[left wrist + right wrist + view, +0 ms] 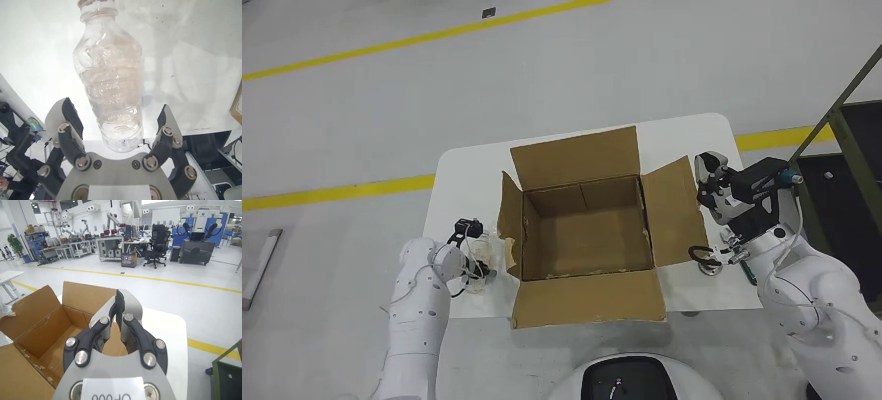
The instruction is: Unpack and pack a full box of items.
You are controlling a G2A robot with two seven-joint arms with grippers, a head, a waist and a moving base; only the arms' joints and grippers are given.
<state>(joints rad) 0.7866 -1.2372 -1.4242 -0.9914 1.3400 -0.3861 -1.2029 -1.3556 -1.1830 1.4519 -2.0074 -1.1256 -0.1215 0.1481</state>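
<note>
The cardboard box [577,160] stands open in the middle of the white table [472,170], its inside bare and its flaps spread outward. Left of the box, a clear plastic bottle [109,75] lies on the table [37,47]. My left gripper [116,106] is open around the bottle's base, with the pads clear of it on both sides. From above, the left gripper [480,266] sits by the box's left flap. My right gripper [119,296] is shut on nothing and hovers just to the right of the box's right flap [113,336], which the top view shows beside this gripper [709,165].
A small dark ring-shaped thing [702,258] lies on the table near the right arm. A green metal frame [842,120] stands just off the table's right side. A corner of the box [237,106] shows in the left wrist view.
</note>
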